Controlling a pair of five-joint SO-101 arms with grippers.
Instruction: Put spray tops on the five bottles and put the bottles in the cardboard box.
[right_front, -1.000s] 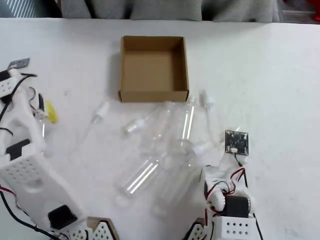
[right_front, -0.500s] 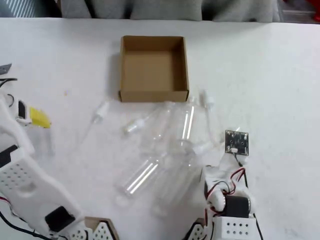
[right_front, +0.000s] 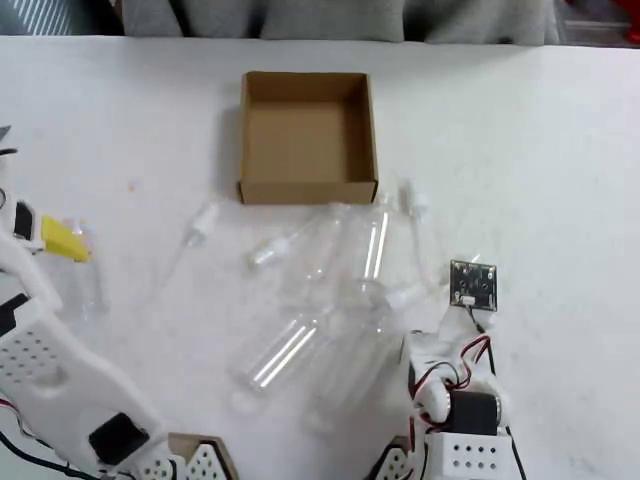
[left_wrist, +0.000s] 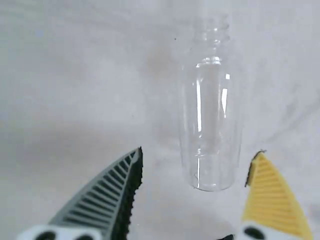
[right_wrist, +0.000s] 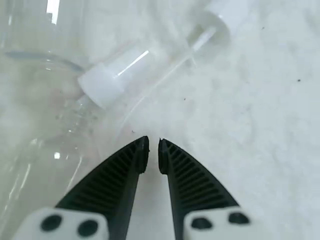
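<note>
Left gripper (left_wrist: 197, 152) open at one uncapped bottle (left_wrist: 212, 125); right gripper (right_wrist: 152, 144) nearly closed beside the pile.

At the left edge of the white table (right_front: 550, 150), the left gripper's grey and yellow fingers (left_wrist: 267, 192) stand wide apart, with the base of the clear, topless bottle between their tips, untouched. Further right, the cardboard box (right_front: 305, 190) sits open, with no bottles in it. Just below it the other clear bottles (right_front: 300, 340) lie jumbled with loose spray tops (right_front: 265, 255). At the right, the right gripper's black fingers (right_wrist: 125, 172) leave only a thin gap, holding nothing, near a white spray top (right_wrist: 102, 85).
</note>
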